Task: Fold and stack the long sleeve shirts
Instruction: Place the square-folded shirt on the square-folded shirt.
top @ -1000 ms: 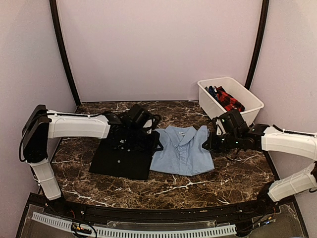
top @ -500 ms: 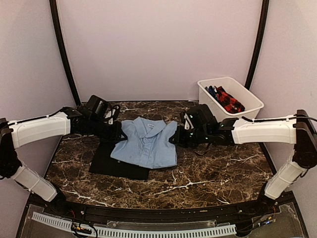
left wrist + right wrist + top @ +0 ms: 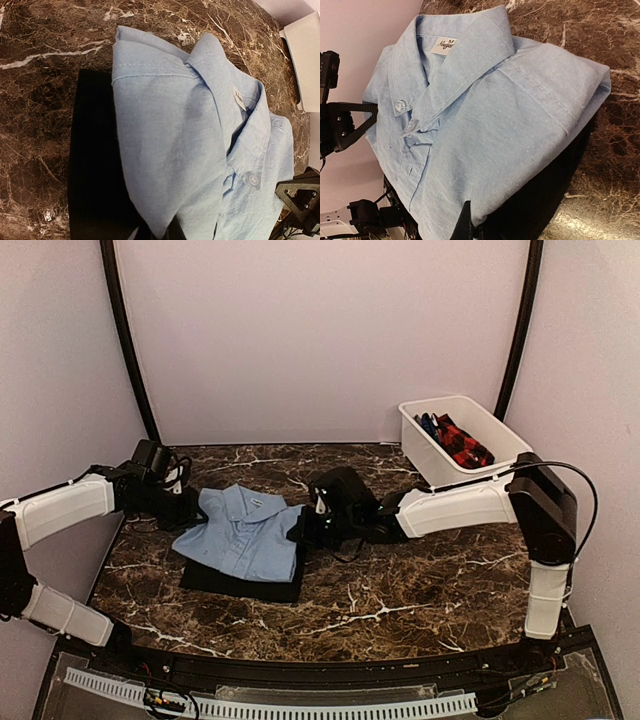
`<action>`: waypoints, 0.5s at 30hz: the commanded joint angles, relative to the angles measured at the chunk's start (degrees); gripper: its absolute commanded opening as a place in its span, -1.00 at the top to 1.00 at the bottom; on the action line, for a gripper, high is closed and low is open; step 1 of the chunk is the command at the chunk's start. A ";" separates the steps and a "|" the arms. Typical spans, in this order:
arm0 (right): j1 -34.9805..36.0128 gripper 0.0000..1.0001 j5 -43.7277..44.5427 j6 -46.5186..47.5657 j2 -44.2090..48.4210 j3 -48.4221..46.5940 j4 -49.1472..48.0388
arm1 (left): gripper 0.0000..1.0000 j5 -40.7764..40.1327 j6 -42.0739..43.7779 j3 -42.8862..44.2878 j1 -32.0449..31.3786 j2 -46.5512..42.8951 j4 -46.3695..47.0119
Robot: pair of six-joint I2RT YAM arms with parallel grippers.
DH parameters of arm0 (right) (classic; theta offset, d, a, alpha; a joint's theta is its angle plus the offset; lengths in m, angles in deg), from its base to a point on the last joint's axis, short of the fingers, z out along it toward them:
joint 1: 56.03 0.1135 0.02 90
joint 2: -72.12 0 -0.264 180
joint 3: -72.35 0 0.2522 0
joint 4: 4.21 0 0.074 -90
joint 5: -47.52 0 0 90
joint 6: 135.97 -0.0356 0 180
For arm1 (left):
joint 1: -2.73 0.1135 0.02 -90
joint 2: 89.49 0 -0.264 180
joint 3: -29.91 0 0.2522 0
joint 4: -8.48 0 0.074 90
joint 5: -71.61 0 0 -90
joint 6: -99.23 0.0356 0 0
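Light-blue collared cloth shirt [image 3: 243, 538] atop flat black mat [image 3: 230, 580] | left claw [image 3: 188, 515] pinches one edge | right claw [image 3: 302, 525] pinches opposite edge

Light-blue shirt [image 3: 185, 140] partly over black mat [image 3: 92, 165]

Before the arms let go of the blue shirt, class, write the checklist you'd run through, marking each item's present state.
1. The left gripper shut on the blue shirt: ok.
2. The right gripper shut on its opposite edge: ok.
3. Shirt folded, collar facing up: ok.
4. Shirt lined up over the black mat: not ok, mat's near strip shows.
5. Shirt lying flat, not lifted: cannot tell.
6. The checked shirt waiting in the white bin: ok.
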 commanded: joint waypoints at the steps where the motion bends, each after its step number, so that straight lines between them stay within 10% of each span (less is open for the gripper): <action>1: 1.01 1.00 -2.54 -1.80 -2.35 -1.49 -3.38 | 1.00 0.19 1.42 -2.12 1.61 -1.34 1.82; 15: 0.29 1.00 -0.05 -0.47 -4.45 3.57 -3.61 | 1.00 0.32 -1.89 -9.94 2.01 2.67 8.40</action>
